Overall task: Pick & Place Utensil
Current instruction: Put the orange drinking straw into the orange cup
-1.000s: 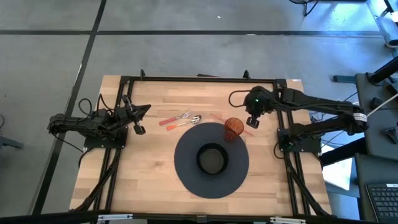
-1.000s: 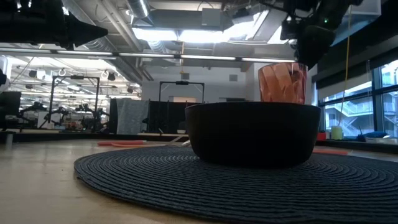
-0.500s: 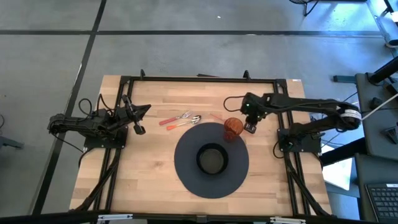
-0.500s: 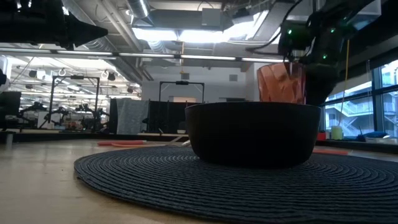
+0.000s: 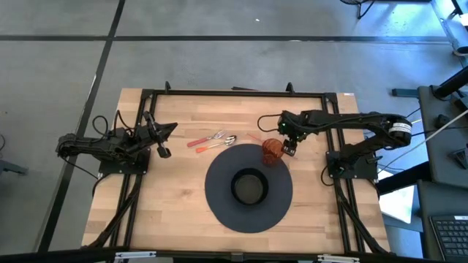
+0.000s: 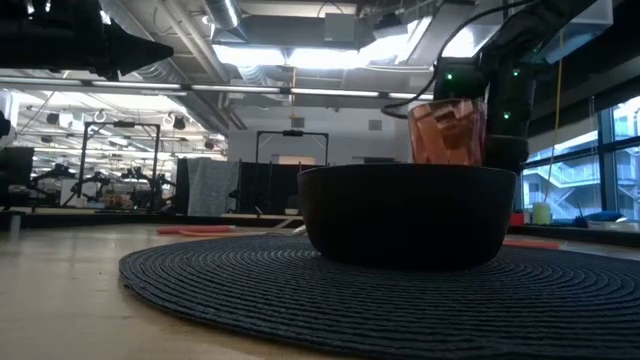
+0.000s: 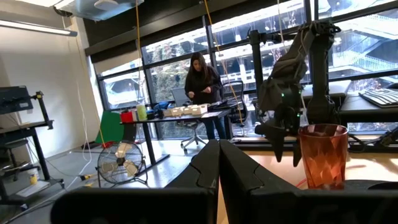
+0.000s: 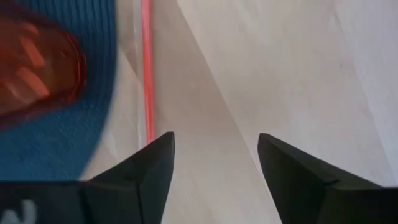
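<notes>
The right arm had lowered toward the table (image 5: 168, 212) within the last second, its right gripper (image 5: 287, 148) spreading wide beside the orange cup (image 5: 273, 152), above the pink utensil (image 8: 147, 74) lying flat there. The pickup looked imminent. The left gripper (image 5: 164, 152) waited, pinched together.

Prob. a robotics lab: framed wooden table (image 5: 183, 197), concrete floor, person (image 7: 202, 87) at cluttered desk, fan (image 7: 122, 164).

free: we see bare table (image 5: 175, 197) left of mat (image 5: 219, 197) | blocked: bowl (image 5: 248, 187) mid-mat, cup (image 5: 273, 152) beside right gripper (image 5: 287, 146) | utensils (image 5: 213, 140) lie flat behind mat
</notes>
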`<action>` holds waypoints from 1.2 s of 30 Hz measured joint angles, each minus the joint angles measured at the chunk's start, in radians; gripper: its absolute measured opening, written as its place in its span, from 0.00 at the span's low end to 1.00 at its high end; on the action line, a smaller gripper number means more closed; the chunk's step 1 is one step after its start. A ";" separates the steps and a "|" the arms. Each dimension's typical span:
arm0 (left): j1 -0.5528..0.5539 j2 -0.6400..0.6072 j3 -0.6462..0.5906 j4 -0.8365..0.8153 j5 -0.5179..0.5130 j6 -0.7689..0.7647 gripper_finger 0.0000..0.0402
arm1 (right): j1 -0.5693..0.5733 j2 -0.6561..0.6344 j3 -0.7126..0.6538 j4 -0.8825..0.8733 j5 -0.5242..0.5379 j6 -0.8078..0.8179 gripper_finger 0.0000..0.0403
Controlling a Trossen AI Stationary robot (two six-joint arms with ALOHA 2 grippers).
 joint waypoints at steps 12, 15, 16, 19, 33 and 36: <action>0.000 0.000 0.000 0.000 0.000 0.000 0.01 | 0.000 -0.002 0.001 -0.048 0.009 0.162 0.53; 0.000 0.000 0.000 0.000 0.000 0.000 0.01 | 0.000 -0.002 0.001 -0.077 0.012 0.178 0.52; 0.000 0.000 0.000 0.000 0.000 0.000 0.01 | 0.000 -0.002 0.001 -0.084 0.018 0.182 0.52; 0.000 0.000 0.000 0.000 0.000 0.000 0.01 | 0.000 -0.002 0.001 -0.090 0.026 0.192 0.52; 0.000 0.000 0.000 -0.001 0.000 0.000 0.01 | 0.022 0.004 -0.125 -0.011 -0.042 0.221 0.52; 0.000 0.000 0.000 -0.001 0.000 0.000 0.01 | 0.027 0.004 -0.142 0.016 -0.069 0.222 0.52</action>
